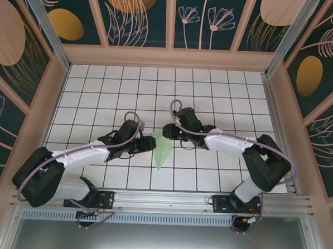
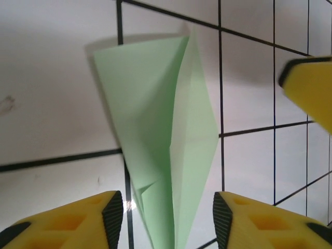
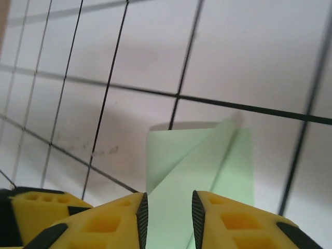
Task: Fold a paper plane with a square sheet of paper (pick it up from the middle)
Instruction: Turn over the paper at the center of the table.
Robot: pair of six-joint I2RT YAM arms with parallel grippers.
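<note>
The square sheet of paper is folded into a pale mint-green paper plane (image 1: 162,150) that lies on the white grid table, its tip toward the arms. My left gripper (image 1: 145,143) stands at its left edge and my right gripper (image 1: 168,130) at its wide far end. In the left wrist view the paper plane (image 2: 171,145) runs between the open jaws of the left gripper (image 2: 168,218), and its centre ridge stands clear of both pads. In the right wrist view the right gripper (image 3: 169,220) has its jaws apart over the plane's wide end (image 3: 197,166), gripping nothing.
One yellow finger (image 2: 311,88) of the right gripper shows at the right edge of the left wrist view. Patterned walls (image 1: 172,19) ring the table. A metal rail (image 1: 168,200) runs along the near edge by the arm bases.
</note>
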